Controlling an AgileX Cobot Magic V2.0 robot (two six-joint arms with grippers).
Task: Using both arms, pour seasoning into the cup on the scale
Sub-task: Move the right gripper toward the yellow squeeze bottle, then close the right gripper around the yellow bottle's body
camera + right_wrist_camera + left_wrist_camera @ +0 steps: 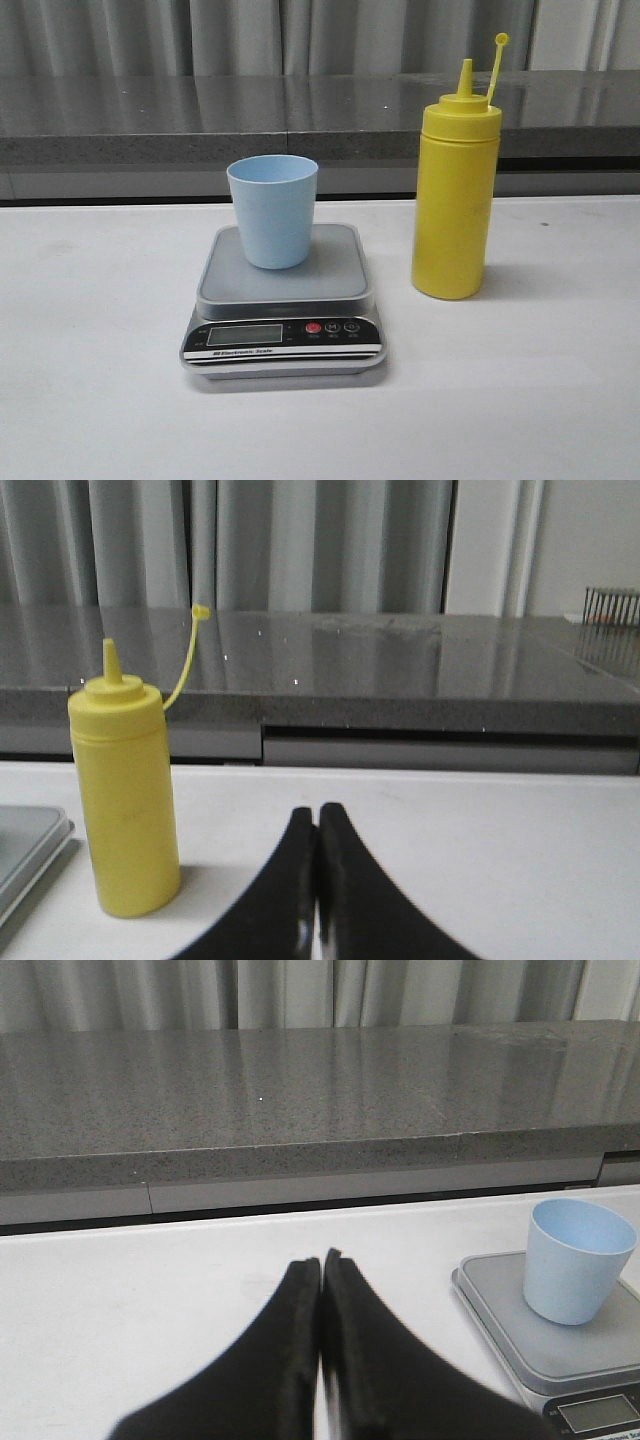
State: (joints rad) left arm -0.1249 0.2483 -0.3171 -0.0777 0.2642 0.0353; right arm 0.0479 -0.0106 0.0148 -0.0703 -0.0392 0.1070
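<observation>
Open gap between cup (272, 210) and seasoning bottle (455, 205).

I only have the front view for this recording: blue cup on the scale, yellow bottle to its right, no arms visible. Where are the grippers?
Observer: The left wrist view shows the left gripper shut and empty, high over the white table.
Operator: How does it sit relative to the cup?
Observer: The small light blue plastic cup on the flat silver-grey digital scale is off to one side of it, untouched.
Operator: And the right one?
Observer: The right gripper is also shut with nothing between its fingers.
Operator: Is it at the bottle?
Observer: Not yet. The tall yellow plastic squeeze bottle stands upright and apart from it, cap strap sticking up beside the nozzle.
</observation>
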